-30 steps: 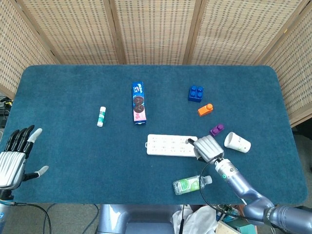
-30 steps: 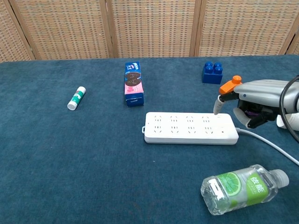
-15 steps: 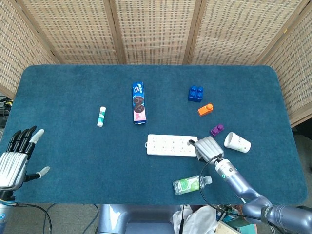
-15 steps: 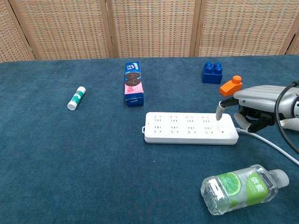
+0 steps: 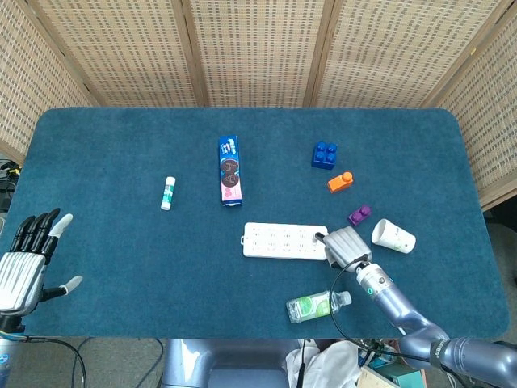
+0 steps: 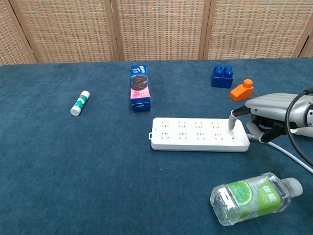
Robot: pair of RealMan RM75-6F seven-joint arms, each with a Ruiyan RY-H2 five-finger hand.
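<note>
Step in hand, by appearance: switch press on white plastic power strip, lying mid-table. Right hand curled, nothing gripped, one fingertip planted on strip's right end (contact judged). Left hand spread, idle at table edge. Next move judged: firm downward push, strip kept from sliding.

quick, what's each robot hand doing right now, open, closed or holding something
Left robot hand: open, fingers spread, holding nothing.
Right robot hand: fingers curled, one fingertip pressing the power strip; holding nothing.
</note>
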